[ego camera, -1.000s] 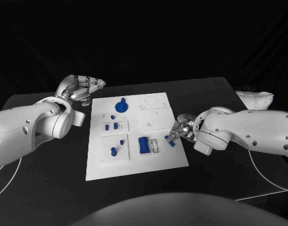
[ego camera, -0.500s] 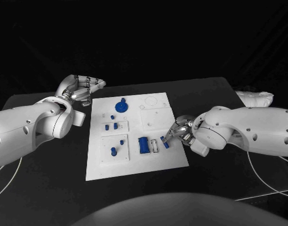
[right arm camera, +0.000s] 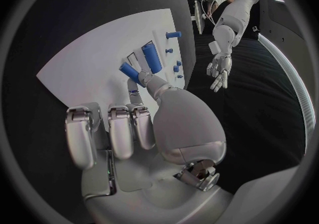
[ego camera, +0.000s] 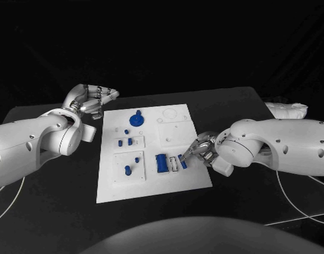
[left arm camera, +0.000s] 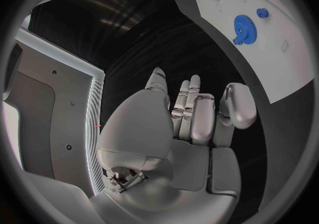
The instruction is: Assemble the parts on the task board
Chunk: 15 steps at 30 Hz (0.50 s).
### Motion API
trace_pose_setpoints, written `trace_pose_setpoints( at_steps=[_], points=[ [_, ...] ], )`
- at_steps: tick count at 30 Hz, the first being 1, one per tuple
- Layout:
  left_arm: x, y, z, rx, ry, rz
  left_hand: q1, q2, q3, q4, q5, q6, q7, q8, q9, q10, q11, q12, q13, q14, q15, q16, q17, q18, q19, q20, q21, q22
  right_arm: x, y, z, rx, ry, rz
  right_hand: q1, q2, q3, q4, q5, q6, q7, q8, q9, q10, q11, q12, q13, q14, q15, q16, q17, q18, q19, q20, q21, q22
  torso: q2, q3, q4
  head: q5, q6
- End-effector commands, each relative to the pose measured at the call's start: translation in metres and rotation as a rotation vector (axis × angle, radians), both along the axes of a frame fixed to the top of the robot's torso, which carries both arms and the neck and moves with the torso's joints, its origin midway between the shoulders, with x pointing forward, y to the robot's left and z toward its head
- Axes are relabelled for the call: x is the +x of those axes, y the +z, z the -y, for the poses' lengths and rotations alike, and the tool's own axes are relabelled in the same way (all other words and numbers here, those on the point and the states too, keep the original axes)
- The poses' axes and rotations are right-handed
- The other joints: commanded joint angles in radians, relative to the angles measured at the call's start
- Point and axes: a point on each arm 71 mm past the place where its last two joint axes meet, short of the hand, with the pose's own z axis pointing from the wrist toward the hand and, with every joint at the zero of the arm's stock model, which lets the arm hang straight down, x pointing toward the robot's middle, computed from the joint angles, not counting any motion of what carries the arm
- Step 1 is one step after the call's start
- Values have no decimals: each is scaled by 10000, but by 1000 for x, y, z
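1. Task board (ego camera: 151, 182): white plate in the middle of the black table (ego camera: 47, 211), lying between the two arms.
2. Right hand (ego camera: 200, 151): at the board's right edge, over the lower right section. In the right wrist view the thumb and a finger pinch a small blue peg (right arm camera: 129, 72); the other fingers are curled in.
3. Blue peg, head view (ego camera: 182, 161): held just beside a narrow white slot (ego camera: 174, 163), which sits next to a large blue block (ego camera: 162, 162).
4. Left hand (ego camera: 93, 99): off the board's upper left corner, holding nothing, fingers loosely curled and apart.
5. Other parts: a blue gear (ego camera: 137, 118) near the board's far edge; small blue pegs (ego camera: 125, 142) in the left-hand panel.
6. Step in hand, as judged: seating the pinched peg in or beside the slot.
7. Handling advice: bring the peg square to the slot, lower it slowly, and let go only once it sits flush; whether it touches the board now cannot be told.
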Motion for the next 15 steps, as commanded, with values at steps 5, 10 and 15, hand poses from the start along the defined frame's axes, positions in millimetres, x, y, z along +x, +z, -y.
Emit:
trace_pose_setpoints(
  at_steps=[5,10,15],
  points=[
    [0,1,3,-45,-185,7,13,97,-53,-6,36,6,-43,42,10,-36,-15,-19,17,-96,0,-62,-9,101,-56,7,-30,1550,1,-5,-6,210,80,-507,-100,-61,-97,56,-133,340,-250,-78,-49,1026,-8,-49,2632,1024,-20,41,2634,-141,1047,-11,45,2632,8,1,3,-7,2],
    [0,1,3,-46,-191,1,17,105,-63,-8,36,6,-44,44,11,-34,-16,-18,17,-95,0,-60,-6,100,-52,7,-31,1553,3,-8,-9,192,98,-561,-119,-64,-131,86,-186,350,-254,-104,-81,1026,-9,-49,2632,1024,-22,41,2634,-141,1047,-12,45,2632,4,2,1,1,2],
    [0,1,3,-42,-180,0,17,105,-63,-8,36,6,-44,44,11,-34,-16,-18,17,-95,0,-60,-6,100,-52,7,-31,1553,4,-10,-11,98,109,-678,-121,-63,-137,92,-197,349,-254,-112,-89,1026,-10,-49,2632,1024,-23,41,2634,-141,1047,-12,45,2632,2,2,-5,8,2]
  ],
)
